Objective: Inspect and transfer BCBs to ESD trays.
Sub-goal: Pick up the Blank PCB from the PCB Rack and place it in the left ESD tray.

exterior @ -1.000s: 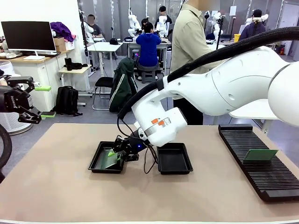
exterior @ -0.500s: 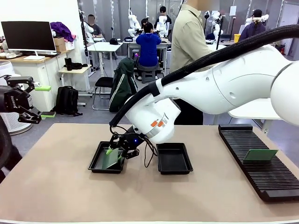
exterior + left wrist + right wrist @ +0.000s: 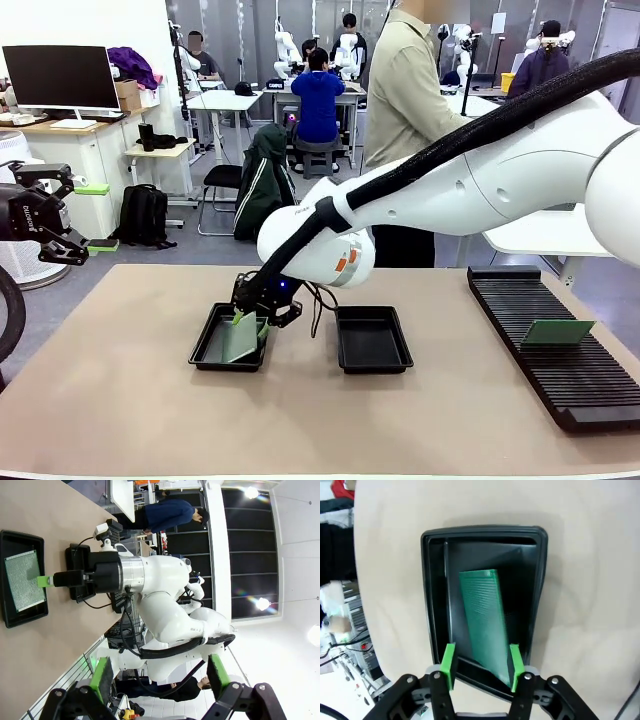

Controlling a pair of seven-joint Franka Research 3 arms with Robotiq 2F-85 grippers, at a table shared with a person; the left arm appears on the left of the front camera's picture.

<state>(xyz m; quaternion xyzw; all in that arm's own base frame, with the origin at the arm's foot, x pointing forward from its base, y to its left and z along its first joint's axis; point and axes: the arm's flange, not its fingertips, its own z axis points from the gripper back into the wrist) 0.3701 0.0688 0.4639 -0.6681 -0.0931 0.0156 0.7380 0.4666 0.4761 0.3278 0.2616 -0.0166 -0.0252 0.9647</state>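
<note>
Gripper check: the left gripper [image 3: 159, 667] hangs wide open and empty, raised beyond the left end of the table [image 3: 120, 400]. In the left tray [image 3: 432, 595] lies the board [image 3: 482, 615], seemingly tilted against a wall. Astride its near end sits the right gripper [image 3: 482, 662], jaws part open, with a gap at one pad, so by my reading it has no hold. Expect the board to be light, stiff, thin and easily scratched; pinch its long edges, never the face. The right tray [image 3: 373, 340] is empty. You cannot see the board's near end behind the pads, nor the lower edge of the second board [image 3: 557, 332] in the rack [image 3: 560, 385].
</note>
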